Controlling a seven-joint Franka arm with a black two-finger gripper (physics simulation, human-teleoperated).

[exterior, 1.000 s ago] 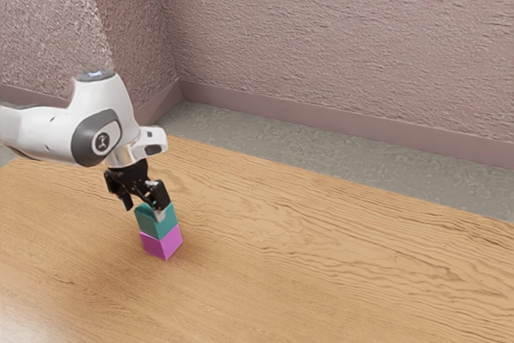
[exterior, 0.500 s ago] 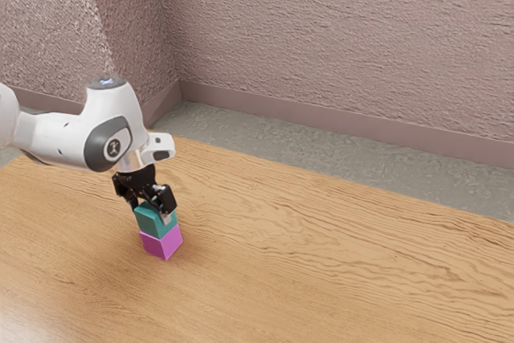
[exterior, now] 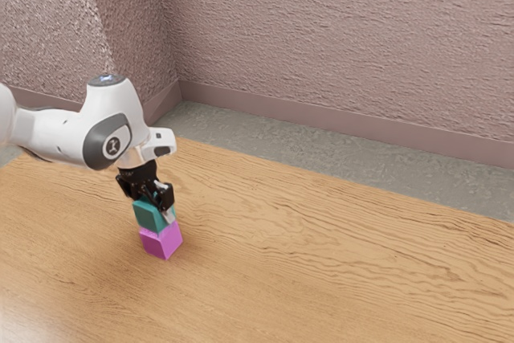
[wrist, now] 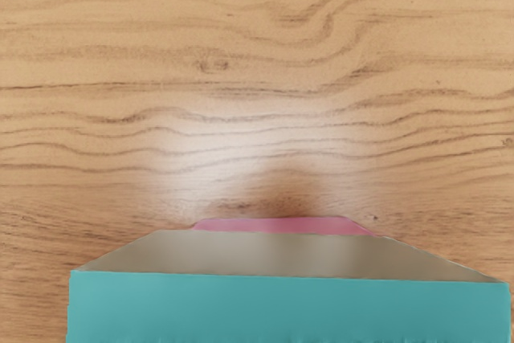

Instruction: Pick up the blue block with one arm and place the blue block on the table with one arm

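My gripper (exterior: 155,203) is shut on the blue block (exterior: 150,216), a teal-blue cube. One of its fingers (exterior: 169,215) lies against the side toward the exterior view's right, while the block hides the opposite fingertip. Directly below sits the magenta block (exterior: 162,242) on the table, with more of its top edge showing under the slightly shifted blue block. In the wrist view the blue block (wrist: 289,308) is large and close under my hand, and a strip of the magenta block (wrist: 283,225) shows beyond it.
The wooden table (exterior: 321,255) extends around the two blocks and far toward the exterior view's right. Behind its back edge are a grey floor (exterior: 265,130) and a textured wall (exterior: 337,38).
My gripper came down to the blue block and took hold of it. Over the last half second the block has moved slightly up and toward the exterior view's left; the magenta block stayed put.
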